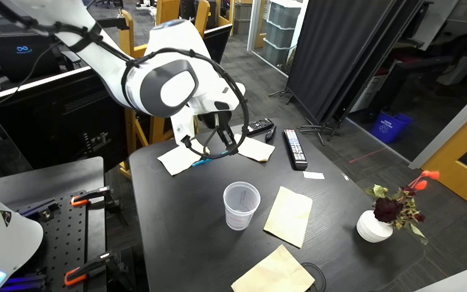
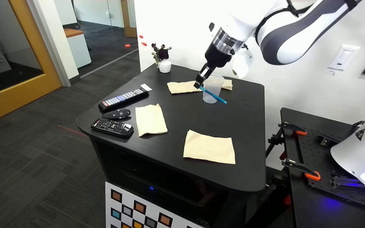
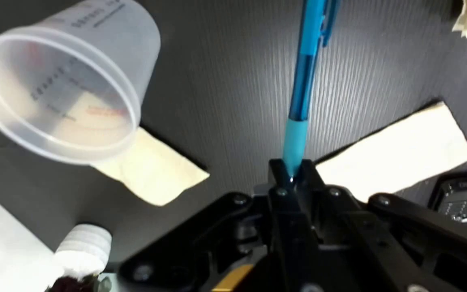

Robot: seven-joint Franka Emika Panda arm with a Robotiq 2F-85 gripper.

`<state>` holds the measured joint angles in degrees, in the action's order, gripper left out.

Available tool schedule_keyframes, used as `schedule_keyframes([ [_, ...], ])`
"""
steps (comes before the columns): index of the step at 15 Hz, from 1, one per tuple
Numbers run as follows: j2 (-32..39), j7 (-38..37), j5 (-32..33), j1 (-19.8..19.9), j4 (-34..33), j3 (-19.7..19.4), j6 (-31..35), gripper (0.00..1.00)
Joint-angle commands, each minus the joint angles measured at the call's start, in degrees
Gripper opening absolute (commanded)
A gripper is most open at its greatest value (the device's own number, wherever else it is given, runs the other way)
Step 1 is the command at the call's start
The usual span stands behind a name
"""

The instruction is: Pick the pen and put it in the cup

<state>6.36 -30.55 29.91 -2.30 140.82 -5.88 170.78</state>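
The blue-teal pen (image 3: 303, 83) is pinched near its tip between the closed fingers of my gripper (image 3: 292, 168) in the wrist view. The pen (image 1: 202, 162) also shows in an exterior view, partly behind a cable, and in an exterior view (image 2: 215, 96) it slants down from the fingertips (image 2: 198, 84). It is held above the table. The translucent cup (image 1: 239, 211) stands upright on the table, apart from the pen. The cup also shows in an exterior view (image 2: 208, 97), partly behind the pen, and at the upper left of the wrist view (image 3: 136, 48). No pen shows inside it.
Folded tan napkins (image 1: 290, 215) lie around the cup on the dark table (image 1: 176, 227). A long remote (image 1: 295, 148) and two smaller black devices lie at one side. A white pot with flowers (image 1: 373, 227) stands near an edge. A cable loop (image 1: 245, 121) hangs off the arm.
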Motion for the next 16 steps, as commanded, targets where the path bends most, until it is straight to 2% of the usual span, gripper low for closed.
schedule_keyframes([
  [1, -6.63, -3.32, 5.24, -0.63, 0.70, -1.43, -1.77, 0.03],
  [4, -10.08, -4.73, 8.84, 0.08, 0.49, -1.17, -1.78, 0.03],
  [7, -9.08, -2.45, 7.00, 0.08, -0.17, -0.89, -0.16, 0.03],
  [8, -9.60, -2.43, 7.00, 0.07, -0.20, -0.82, -0.17, 0.11],
  [12, -9.00, -2.43, 7.00, 0.08, -0.07, -0.82, -0.17, 0.11],
  [13, -8.98, -7.23, 11.19, 0.91, -1.59, -0.56, -2.39, 0.03],
  [14, -8.93, -13.62, 16.47, 1.90, -3.26, -0.32, -4.73, 0.03],
  [16, -9.58, -22.84, 21.79, 2.36, -5.03, 0.03, -9.59, 0.03],
])
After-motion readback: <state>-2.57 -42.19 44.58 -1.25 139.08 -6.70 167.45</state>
